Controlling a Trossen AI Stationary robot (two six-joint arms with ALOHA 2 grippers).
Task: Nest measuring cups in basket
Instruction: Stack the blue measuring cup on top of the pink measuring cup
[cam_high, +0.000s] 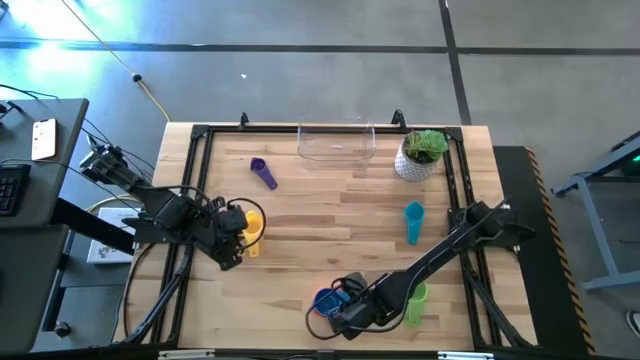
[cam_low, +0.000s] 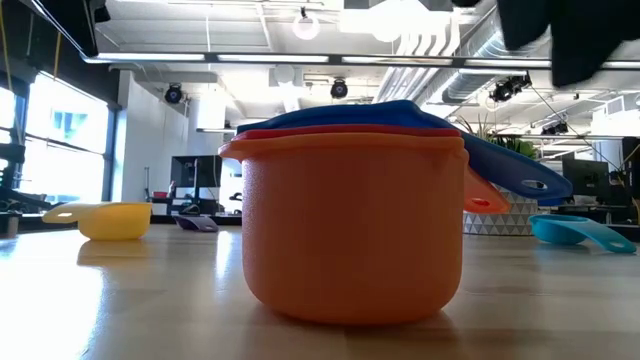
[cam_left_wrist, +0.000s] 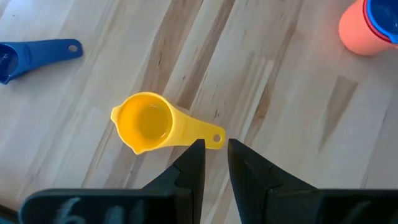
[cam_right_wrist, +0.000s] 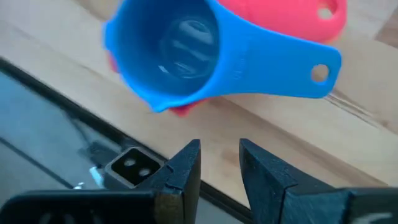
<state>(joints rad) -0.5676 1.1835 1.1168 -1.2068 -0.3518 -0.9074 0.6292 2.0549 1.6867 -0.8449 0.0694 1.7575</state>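
An orange cup (cam_low: 350, 240) stands on the table near the front edge, with a red cup (cam_right_wrist: 292, 18) and a blue cup (cam_right_wrist: 180, 50) nested in it. My right gripper (cam_right_wrist: 219, 158) hovers open just to the right of this stack (cam_high: 327, 300), with nothing between its fingers. A yellow cup (cam_left_wrist: 146, 122) rests upright on the table at the left. My left gripper (cam_left_wrist: 215, 152) hangs open above the end of its handle (cam_left_wrist: 214, 137). The purple cup (cam_high: 263, 172), teal cup (cam_high: 413, 222) and green cup (cam_high: 416, 305) lie apart on the table. The clear basket (cam_high: 337, 142) stands at the far edge.
A white pot with a green plant (cam_high: 420, 155) stands right of the basket. A black frame (cam_high: 195, 180) runs around the tabletop, and its near rail (cam_right_wrist: 74, 124) lies nearer the front than my right gripper. Bare wood lies between the cups in the middle.
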